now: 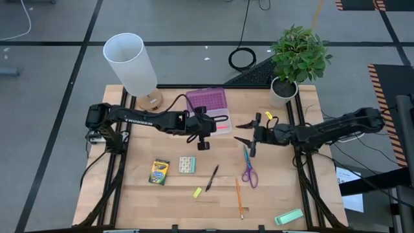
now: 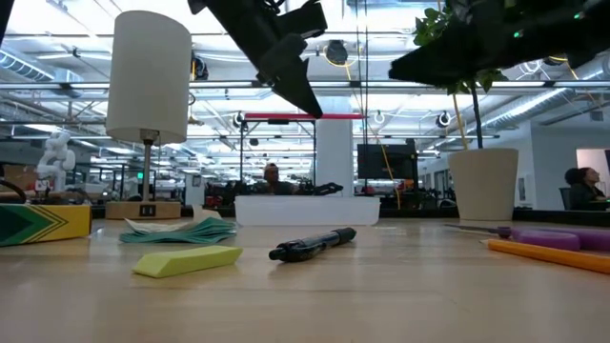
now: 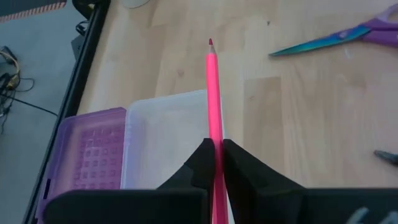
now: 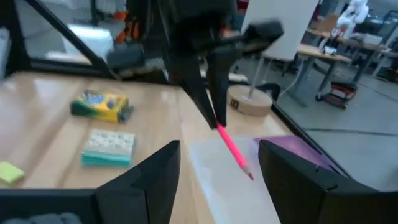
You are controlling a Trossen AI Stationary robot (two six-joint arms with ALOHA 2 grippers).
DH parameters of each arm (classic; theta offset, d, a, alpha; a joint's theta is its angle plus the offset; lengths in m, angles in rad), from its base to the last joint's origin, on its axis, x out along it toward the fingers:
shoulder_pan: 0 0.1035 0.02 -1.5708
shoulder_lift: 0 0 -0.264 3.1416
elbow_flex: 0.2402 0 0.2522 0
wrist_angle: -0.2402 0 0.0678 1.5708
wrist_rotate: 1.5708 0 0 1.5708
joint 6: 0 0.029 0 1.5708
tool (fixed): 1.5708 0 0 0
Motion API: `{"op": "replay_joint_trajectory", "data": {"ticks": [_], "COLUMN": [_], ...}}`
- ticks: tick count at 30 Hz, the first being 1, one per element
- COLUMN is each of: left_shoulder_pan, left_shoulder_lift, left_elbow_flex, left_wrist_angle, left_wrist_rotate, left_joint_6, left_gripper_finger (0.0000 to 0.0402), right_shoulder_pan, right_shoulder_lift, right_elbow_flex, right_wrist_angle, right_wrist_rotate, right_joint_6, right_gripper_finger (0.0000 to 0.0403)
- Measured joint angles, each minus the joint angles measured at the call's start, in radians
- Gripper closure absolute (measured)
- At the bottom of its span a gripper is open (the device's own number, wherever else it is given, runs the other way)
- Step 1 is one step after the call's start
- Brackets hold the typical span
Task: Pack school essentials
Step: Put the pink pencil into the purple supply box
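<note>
My left gripper (image 1: 212, 125) is shut on a pink pencil (image 3: 213, 93) above the open pencil case (image 1: 207, 103), which has a purple lid (image 3: 87, 155) and a clear tray (image 3: 161, 134). My right gripper (image 1: 240, 132) hangs open just right of the case, facing the pencil (image 4: 233, 149). Flat on the table lie the crayon box (image 1: 159, 171), teal-edged packet (image 1: 187, 164), black pen (image 1: 212, 178), yellow block (image 1: 197, 192), purple-handled scissors (image 1: 249, 169) and orange pencil (image 1: 239, 197). My left gripper pinches the pink pencil's shaft (image 3: 215, 140) between its two fingers, some way back from the sharpened tip (image 3: 210, 42). The pencil runs on forward past the fingertips. It is lifted, about level, well above the clear tray.
A white lamp (image 1: 132, 65) stands at the far left corner and a potted plant (image 1: 294, 61) at the far right. A pale green block (image 1: 288, 217) lies near the front right edge. Bare wood lies between the case and the loose items.
</note>
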Motion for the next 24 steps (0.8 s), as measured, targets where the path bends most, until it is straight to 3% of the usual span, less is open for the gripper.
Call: {"op": "replay_joint_trajectory", "data": {"ticks": [6,14,24], "left_shoulder_pan": [0.004,0.004,0.004], "left_shoulder_lift": [0.0,0.0,0.0], "left_elbow_flex": [0.0,0.0,0.0], "left_wrist_angle": [0.0,0.004,0.023], "left_wrist_rotate": [0.0,0.0,0.0], "left_joint_6": [0.009,0.008,0.014], "left_gripper_finger": [0.0376,0.0376,0.0376], "right_shoulder_pan": [-0.059,-0.157,-0.192], "right_shoulder_lift": [0.095,0.127,0.18], "right_elbow_flex": [0.059,0.087,0.087], "right_wrist_angle": [0.002,-0.011,0.004], "right_wrist_rotate": [-0.059,-0.223,-0.258], "right_joint_6": [-0.053,-0.085,-0.109], "right_gripper_finger": [0.019,0.0198,0.0222]}}
